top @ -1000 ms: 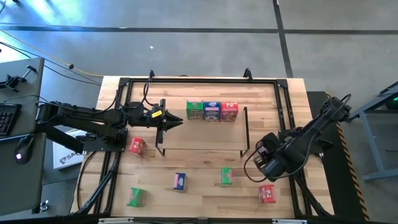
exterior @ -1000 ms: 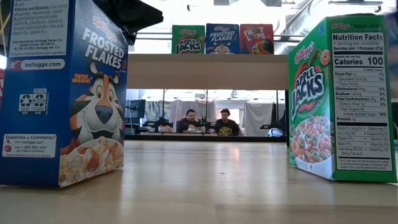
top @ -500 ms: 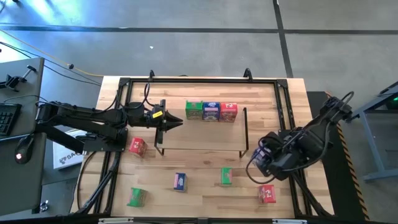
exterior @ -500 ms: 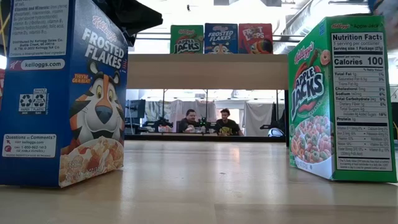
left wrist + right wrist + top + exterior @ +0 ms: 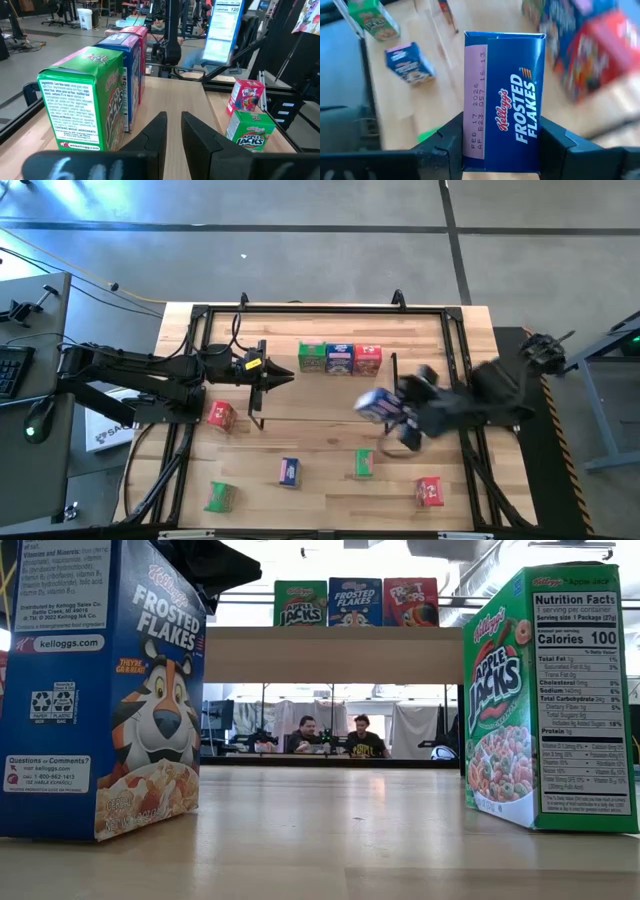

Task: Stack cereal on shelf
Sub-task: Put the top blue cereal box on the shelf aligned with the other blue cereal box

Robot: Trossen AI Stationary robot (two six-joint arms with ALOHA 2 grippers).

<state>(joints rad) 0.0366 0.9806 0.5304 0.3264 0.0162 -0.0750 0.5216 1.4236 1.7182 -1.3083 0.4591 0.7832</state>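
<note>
My right gripper [image 5: 398, 415] is shut on a blue cereal box [image 5: 374, 407], which hangs in the air by the right end of the shelf [image 5: 392, 385]. On the shelf stand a green [image 5: 312, 358], a blue [image 5: 340, 359] and a red box [image 5: 368, 359] in a row. My left gripper [image 5: 284, 375] hovers shut at the shelf's left end, level and pointing along the row [image 5: 85, 100]. Loose boxes rest on the table: red [image 5: 221, 416], blue [image 5: 289, 471], green [image 5: 363, 464], green [image 5: 219, 497], red [image 5: 430, 491]. My right gripper pinches the blue box between its two fingers [image 5: 445, 147], one on each of two opposite faces [image 5: 469, 145], with a narrow printed panel facing the wrist camera. The fingers slant down from the table's right side. The box is lifted clear of table and shelf.
The black table-edge frame [image 5: 200, 315] runs round the tabletop. In the low view a blue box [image 5: 100, 690] and a green box [image 5: 545, 700] stand close by at left and right, with bare wood between them. People sit in the room beyond.
My right gripper has risen and gone from the near right of the table toward the shelf's right end, rolling and tipping as it went. The blue box, earlier hidden beneath it, now shows in front of it, turned about and clear of the table.
</note>
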